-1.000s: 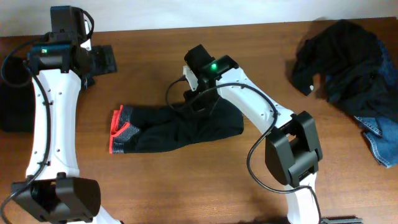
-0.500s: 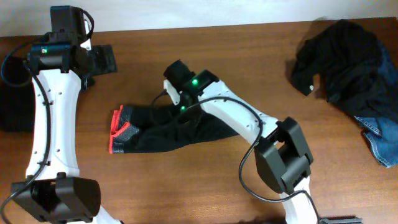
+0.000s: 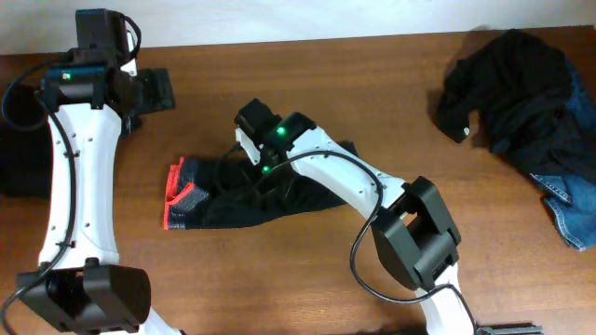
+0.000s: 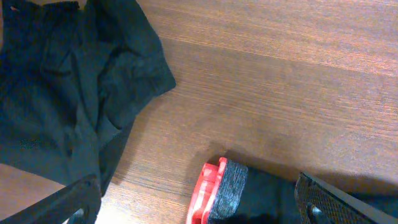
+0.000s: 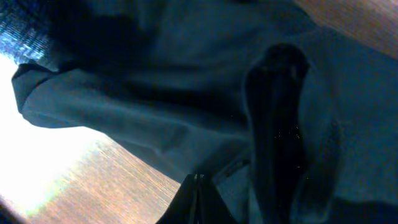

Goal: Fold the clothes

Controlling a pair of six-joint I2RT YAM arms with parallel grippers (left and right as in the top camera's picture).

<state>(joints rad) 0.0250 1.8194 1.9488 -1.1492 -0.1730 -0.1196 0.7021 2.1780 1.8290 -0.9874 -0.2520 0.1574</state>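
Overhead: my right gripper point(image 3: 264, 175) pinches the black folded fabric garment with red-and-grey banded cuff point(image 3: 214, 207), centre frame;
Left wrist: my left gripper point(image 4: 199, 208) spread wide, apart from that garment;
Far right: crumpled dark clothes pile point(image 3: 512, 84), blue denim jeans point(image 3: 570, 219)

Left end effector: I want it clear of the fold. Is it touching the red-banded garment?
Apart. The overhead view shows bare tabletop between the open left end effector and the red-banded garment, which lies nearer the table's middle.
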